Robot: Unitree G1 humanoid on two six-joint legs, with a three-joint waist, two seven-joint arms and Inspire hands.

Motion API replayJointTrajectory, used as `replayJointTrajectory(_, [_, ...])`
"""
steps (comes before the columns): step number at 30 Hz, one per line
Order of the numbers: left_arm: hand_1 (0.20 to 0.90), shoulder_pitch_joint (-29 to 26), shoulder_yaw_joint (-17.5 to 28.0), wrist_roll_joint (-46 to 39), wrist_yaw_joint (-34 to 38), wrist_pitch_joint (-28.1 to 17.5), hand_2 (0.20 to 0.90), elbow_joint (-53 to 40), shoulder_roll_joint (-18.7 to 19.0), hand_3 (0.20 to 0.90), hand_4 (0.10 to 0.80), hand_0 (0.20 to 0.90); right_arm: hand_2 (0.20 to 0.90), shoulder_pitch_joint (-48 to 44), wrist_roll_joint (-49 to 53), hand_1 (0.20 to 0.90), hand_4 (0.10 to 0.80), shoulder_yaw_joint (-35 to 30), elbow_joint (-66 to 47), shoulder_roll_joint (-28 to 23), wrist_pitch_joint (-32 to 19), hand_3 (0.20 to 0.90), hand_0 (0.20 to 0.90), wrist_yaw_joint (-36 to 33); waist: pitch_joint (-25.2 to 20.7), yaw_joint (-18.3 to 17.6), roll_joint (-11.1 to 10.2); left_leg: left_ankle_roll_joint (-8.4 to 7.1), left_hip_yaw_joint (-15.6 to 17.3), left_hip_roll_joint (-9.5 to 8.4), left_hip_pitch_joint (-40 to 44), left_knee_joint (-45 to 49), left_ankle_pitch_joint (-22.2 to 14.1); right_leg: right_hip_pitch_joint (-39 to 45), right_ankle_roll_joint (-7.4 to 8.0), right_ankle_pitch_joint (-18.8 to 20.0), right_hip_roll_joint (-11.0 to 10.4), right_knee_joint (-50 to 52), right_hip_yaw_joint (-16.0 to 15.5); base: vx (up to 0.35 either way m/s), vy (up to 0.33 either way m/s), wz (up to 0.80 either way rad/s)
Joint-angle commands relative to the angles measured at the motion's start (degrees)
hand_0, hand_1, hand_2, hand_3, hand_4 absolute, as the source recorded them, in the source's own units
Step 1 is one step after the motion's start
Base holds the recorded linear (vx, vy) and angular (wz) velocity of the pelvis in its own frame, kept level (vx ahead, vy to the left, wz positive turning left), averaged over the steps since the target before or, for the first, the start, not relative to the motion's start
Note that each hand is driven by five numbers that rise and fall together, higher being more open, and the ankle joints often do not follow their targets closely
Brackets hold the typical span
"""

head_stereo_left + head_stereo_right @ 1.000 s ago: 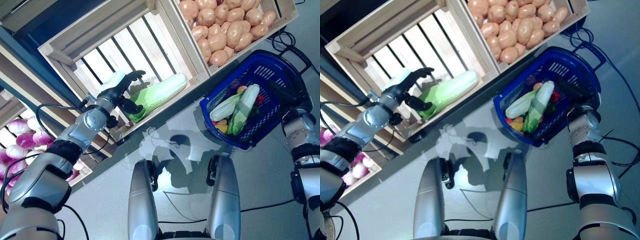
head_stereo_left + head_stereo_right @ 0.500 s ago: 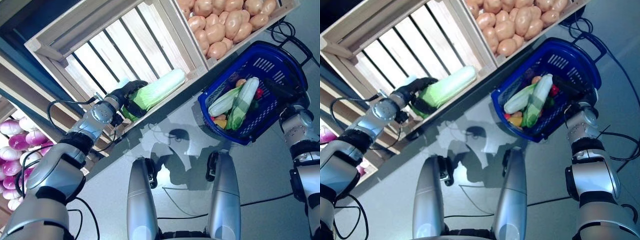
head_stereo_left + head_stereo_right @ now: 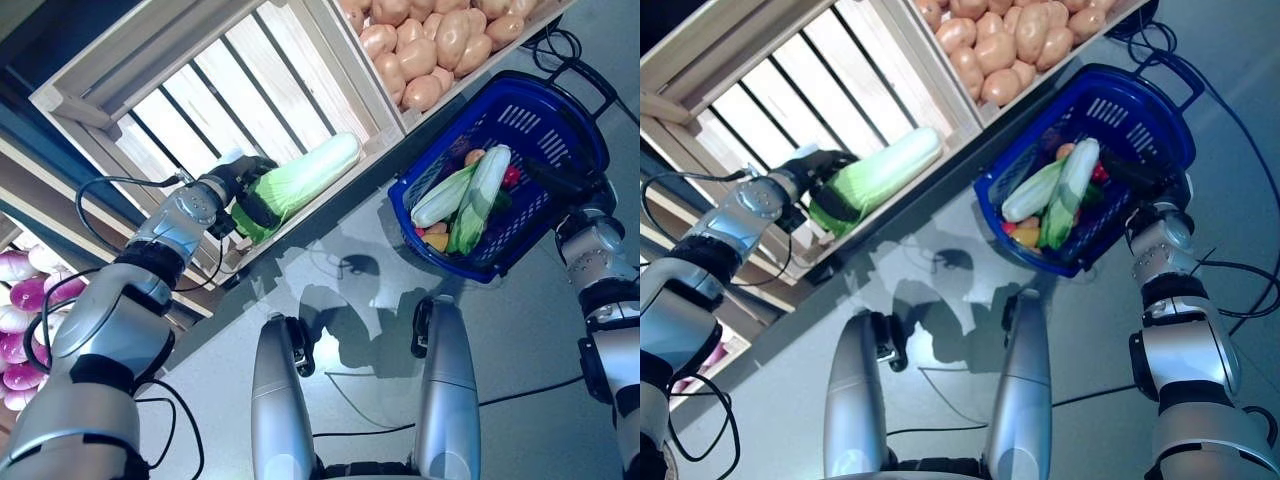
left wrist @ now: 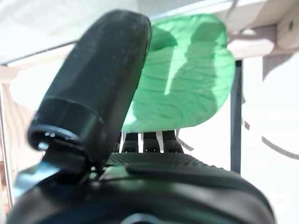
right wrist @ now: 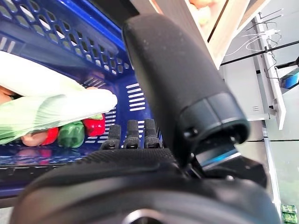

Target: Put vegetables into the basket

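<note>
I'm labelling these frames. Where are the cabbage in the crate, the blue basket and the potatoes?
cabbage (image 3: 305, 180), left eye view, pale middle.
blue basket (image 3: 560, 110), left eye view, inner wall.
potatoes (image 3: 1010, 45), right eye view, pile's middle.

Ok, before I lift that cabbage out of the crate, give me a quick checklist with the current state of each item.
1. Left hand at the cabbage: ok, on its leafy green end.
2. Fingers closed round it: ok, curled on the leaves in the left wrist view.
3. Cabbage free of the crate: not ok, lying on the slats.
4. Right hand holding the basket: not ok, open at its rim.
5. Room in the basket: cannot tell; two cabbages and peppers already inside.
</note>
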Motion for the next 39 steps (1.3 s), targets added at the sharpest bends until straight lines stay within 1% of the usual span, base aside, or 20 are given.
replayJointTrajectory(1, [0.300,-3.15,-2.09,2.30,3.87,-0.39,0.300,4.02,-1.49,0.300,0.400,0.300,0.900,-6.48,2.34,0.900,0.800,-1.04,0.35,-0.12,-4.39,0.900,0.900,0.53,-0.17,-1.08,-1.78,-0.34,0.37,0.81,-0.26,-1.20,-2.02,2.93,0.64,4.85,-3.70,-6.12,-1.19,0.000,0.000,0.00])
replayJointTrajectory(7, [0.300,-3.33,-1.45,2.03,7.87,-3.32,0.300,4.23,-1.76,0.300,0.400,0.300,0.900,-6.20,2.89,0.900,0.800,-0.82,-0.43,0.17,-5.28,0.900,0.900,-0.06,-0.18,-0.99,-2.10,-0.30,0.25,0.75,0.28,-1.87,-1.82,3.35,0.38,4.80,-3.52,-6.48,-1.36,0.000,0.000,0.00])
replayJointTrajectory(9, [0.300,-3.16,-1.25,1.50,8.09,-3.50,0.300,4.09,-1.77,0.300,0.400,0.300,0.900,-6.06,2.91,0.900,0.800,-0.87,-0.57,0.18,-5.36,0.900,0.900,0.09,-0.18,-0.98,-2.14,-0.34,0.26,0.74,0.66,-2.25,-1.71,3.67,0.36,4.79,-3.46,-6.70,-1.41,0.000,0.000,0.00])
replayJointTrajectory(10, [0.300,-2.65,-0.42,0.24,7.90,-4.17,0.300,3.86,-1.68,0.300,0.400,0.300,0.900,-5.61,2.81,0.900,0.800,-1.09,-0.79,0.30,-5.44,0.900,0.900,0.40,-0.19,-0.90,-2.16,-0.36,0.30,0.62,1.68,-3.15,-1.43,4.59,0.26,4.86,-3.33,-7.27,-1.50,0.000,0.000,0.00])
replayJointTrajectory(14, [0.300,-1.52,0.73,0.34,7.41,-4.88,0.300,3.40,-1.51,0.300,0.400,0.300,0.900,-4.51,2.99,0.900,0.800,-1.46,-1.23,0.84,-5.41,0.900,0.900,1.21,-0.36,-0.74,-2.19,-0.39,0.50,0.45,4.11,-5.45,-0.68,6.91,0.07,5.08,-3.19,-8.85,-1.87,0.028,-0.014,0.00])
replayJointTrajectory(16, [0.300,-0.16,1.03,-0.17,6.92,-6.18,0.300,3.23,-0.96,0.300,0.400,0.300,0.900,-3.77,3.90,0.900,0.800,-1.33,-1.49,1.36,-5.25,0.900,0.900,1.96,-1.77,-0.63,-2.12,-0.65,1.25,0.37,7.52,-9.65,0.79,10.21,-0.02,5.64,-2.79,-11.94,-2.30,0.069,0.004,-0.04])
replayJointTrajectory(18, [0.300,0.34,1.46,-1.07,6.78,-6.75,0.300,3.19,-0.70,0.300,0.400,0.300,0.900,-3.41,4.07,0.900,0.800,-1.35,-1.75,1.48,-5.05,0.900,0.900,2.40,-2.38,-0.67,-2.12,-0.68,1.75,0.39,9.00,-11.39,1.46,11.67,-0.07,5.93,-2.64,-13.27,-2.55,0.049,0.016,-0.07])
replayJointTrajectory(21, [0.300,1.79,2.85,-2.48,6.99,-8.55,0.300,2.99,-0.55,0.300,0.400,0.300,0.900,-2.20,5.04,0.900,0.800,-1.70,-2.29,2.22,-5.05,0.900,0.900,4.28,-3.93,-0.69,-2.15,-0.60,2.77,0.37,12.48,-15.36,3.01,14.91,-0.30,6.63,-2.59,-16.14,-3.23,0.045,0.024,-0.03])
replayJointTrajectory(25, [0.300,4.96,5.12,-5.24,6.20,-10.43,0.300,0.54,0.36,0.300,0.400,0.300,0.900,1.52,6.26,0.900,0.800,-2.72,-5.76,3.76,-5.32,0.900,0.900,6.46,-6.89,-0.54,-2.37,-0.54,4.00,-0.16,18.34,-21.80,5.37,20.61,-0.55,7.68,-2.33,-21.14,-4.38,0.042,0.014,-0.04])
replayJointTrajectory(26, [0.300,6.23,5.99,-5.93,6.02,-11.20,0.300,-0.57,0.70,0.300,0.400,0.300,0.900,3.06,6.74,0.900,0.800,-3.17,-7.63,4.38,-5.59,0.900,0.900,6.97,-7.81,-0.53,-2.63,-0.07,4.65,-0.37,19.75,-24.71,7.90,22.03,-1.16,9.60,-2.19,-23.67,-5.01,-0.018,0.000,-0.08])
replayJointTrajectory(28, [0.300,8.84,8.02,-6.68,6.30,-11.63,0.300,-3.48,0.77,0.300,0.400,0.300,0.900,6.40,6.97,0.900,0.800,-3.71,-12.25,6.06,-6.19,0.900,0.900,6.69,-9.36,-0.40,-3.11,0.07,5.18,-0.81,23.38,-28.57,9.29,25.76,-1.29,10.39,-1.85,-27.17,-5.71,0.035,-0.009,-0.06])
replayJointTrajectory(31, [0.300,11.61,10.16,-7.48,6.82,-12.05,0.300,-6.75,0.83,0.300,0.400,0.300,0.900,9.30,6.25,0.900,0.800,-4.23,-16.62,7.68,-6.82,0.900,0.900,5.67,-10.64,-0.24,-3.46,0.23,5.45,-1.33,26.96,-32.61,10.77,29.27,-1.38,11.24,-1.49,-30.62,-6.29,0.061,-0.015,0.00])
replayJointTrajectory(32, [0.300,15.17,12.78,-7.41,7.44,-11.89,0.300,-11.06,0.45,0.300,0.400,0.300,0.900,12.64,5.09,0.900,0.800,-4.53,-22.01,9.68,-8.26,0.900,0.900,3.23,-12.14,0.04,-3.73,0.45,5.62,-1.90,30.40,-36.37,12.20,33.02,-1.51,12.25,-0.70,-34.73,-6.84,0.100,-0.036,0.05])
replayJointTrajectory(33, [0.300,16.94,13.91,-7.34,7.61,-11.84,0.300,-12.95,0.16,0.300,0.400,0.300,0.900,14.20,4.25,0.900,0.800,-4.66,-24.11,10.70,-8.77,0.900,0.900,1.80,-12.93,0.08,-3.81,0.58,5.77,-2.11,32.51,-38.63,12.96,35.21,-1.53,12.82,-0.16,-37.18,-7.06,0.100,-0.038,0.03])
replayJointTrajectory(34, [0.300,17.37,14.15,-7.28,7.60,-11.79,0.300,-13.34,0.10,0.300,0.400,0.300,0.900,14.57,3.93,0.900,0.800,-4.68,-24.57,10.95,-8.84,0.900,0.900,1.31,-13.02,0.06,-3.83,0.59,5.82,-2.16,33.14,-39.24,13.19,35.84,-1.54,12.99,-0.03,-37.79,-7.13,0.125,-0.038,-0.01])
replayJointTrajectory(35, [0.300,20.21,15.57,-6.84,7.65,-11.58,0.300,-16.25,-0.68,0.300,0.400,0.300,0.900,16.76,1.41,0.900,0.800,-4.25,-27.62,12.85,-9.02,0.900,0.900,-3.04,-14.86,0.29,-3.96,0.85,6.43,-2.90,36.92,-43.41,14.68,39.82,-1.39,14.15,0.98,-42.39,-7.64,0.102,-0.026,0.03])
replayJointTrajectory(36, [0.300,20.67,15.76,-6.86,7.65,-11.52,0.300,-16.64,-0.75,0.300,0.400,0.300,0.900,17.07,1.01,0.900,0.800,-4.16,-28.04,13.07,-8.88,0.900,0.900,-3.53,-15.00,0.29,-3.99,0.90,6.50,-3.04,37.56,-44.03,14.94,40.46,-1.36,14.37,1.11,-43.02,-7.70,0.184,-0.020,0.07])
replayJointTrajectory(37, [0.300,22.58,16.30,-7.14,7.71,-11.21,0.300,-18.54,-1.57,0.300,0.400,0.300,0.900,18.15,-0.37,0.900,0.800,-3.40,-30.58,14.53,-7.47,0.900,0.900,-6.82,-16.73,0.55,-4.11,1.14,6.75,-4.07,40.82,-47.79,16.13,44.24,-1.20,15.42,1.81,-47.45,-8.13,0.130,0.008,0.08])
replayJointTrajectory(39, [0.300,24.10,16.81,-7.35,7.80,-11.12,0.300,-19.59,-2.85,0.300,0.400,0.300,0.900,18.74,-1.95,0.900,0.800,-3.07,-31.78,15.48,-6.70,0.900,0.900,-10.65,-18.45,0.67,-4.16,1.36,7.42,-4.79,44.17,-51.65,17.35,47.85,-1.02,16.44,2.44,-51.53,-8.51,0.167,0.028,0.07])
